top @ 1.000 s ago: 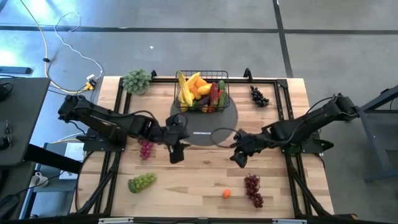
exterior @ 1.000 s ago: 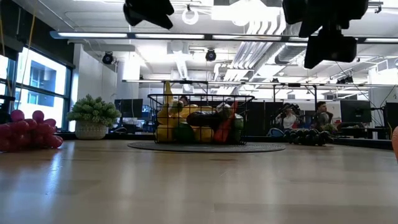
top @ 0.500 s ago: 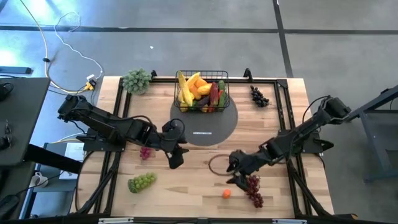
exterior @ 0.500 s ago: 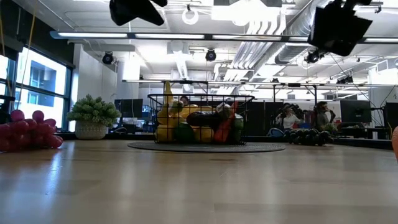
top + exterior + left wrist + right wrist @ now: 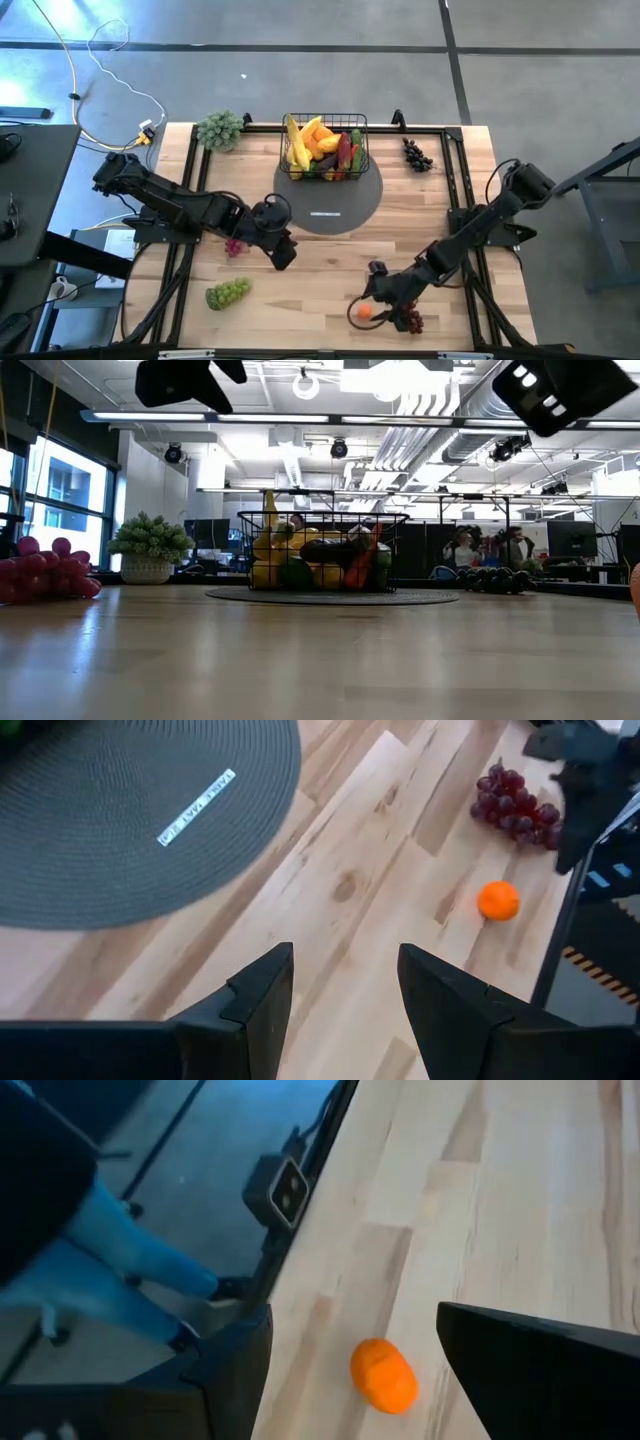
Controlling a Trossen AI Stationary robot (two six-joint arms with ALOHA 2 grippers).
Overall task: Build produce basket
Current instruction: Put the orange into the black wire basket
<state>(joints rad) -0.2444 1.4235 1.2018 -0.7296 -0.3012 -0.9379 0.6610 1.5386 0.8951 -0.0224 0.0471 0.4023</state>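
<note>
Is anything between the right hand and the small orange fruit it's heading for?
Nothing visible. The right hand hangs open over the small orange fruit, with only bare table around it; the red grapes lie beside it, not between.

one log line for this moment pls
right end effector: open, over small orange fruit | left end effector: open, empty | basket: partly filled

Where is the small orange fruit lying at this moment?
In the high view the small orange fruit lies near the table's front edge, right of centre, just left of the dark red grapes, with the open right hand above it.
</note>
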